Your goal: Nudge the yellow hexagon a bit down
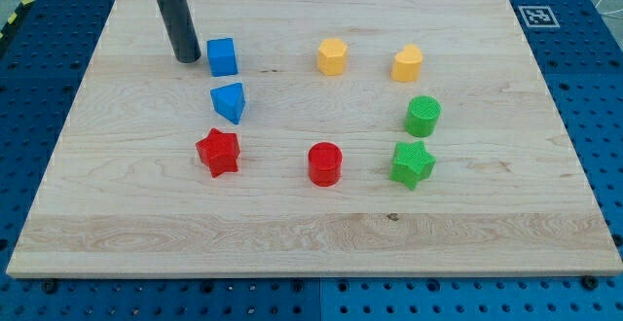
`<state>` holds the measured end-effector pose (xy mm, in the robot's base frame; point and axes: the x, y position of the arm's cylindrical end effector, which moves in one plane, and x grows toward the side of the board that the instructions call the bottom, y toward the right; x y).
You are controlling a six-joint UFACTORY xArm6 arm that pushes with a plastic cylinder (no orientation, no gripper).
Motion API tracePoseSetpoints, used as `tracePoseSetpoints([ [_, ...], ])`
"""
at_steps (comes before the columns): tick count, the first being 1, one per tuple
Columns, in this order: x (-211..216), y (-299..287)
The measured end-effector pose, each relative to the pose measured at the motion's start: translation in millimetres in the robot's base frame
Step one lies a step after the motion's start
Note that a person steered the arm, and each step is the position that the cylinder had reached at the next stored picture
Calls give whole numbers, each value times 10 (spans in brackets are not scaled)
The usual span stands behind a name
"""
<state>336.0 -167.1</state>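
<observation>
My tip (185,59), a plain dark rod end with no jaws to part or close, rests on the wooden board (292,233) just left of the blue plastic cube (222,56). The yellow plastic hexagon (332,56) sits well to my tip's right, beyond that cube, untouched

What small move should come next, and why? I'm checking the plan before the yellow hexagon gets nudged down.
Probably carry my tip toward the view's right, to just above the yellow hexagon. It now stands left of the blue cube, which lies between tip and hexagon, so pass above the cube. A downward nudge needs contact from the hexagon's top side.
</observation>
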Motion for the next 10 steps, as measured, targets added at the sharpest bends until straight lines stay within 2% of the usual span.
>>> tracePoseSetpoints([
  [2,7,376],
  [3,-76,366],
  [4,-445,347],
  [7,-483,1762],
  [10,-337,1959],
])
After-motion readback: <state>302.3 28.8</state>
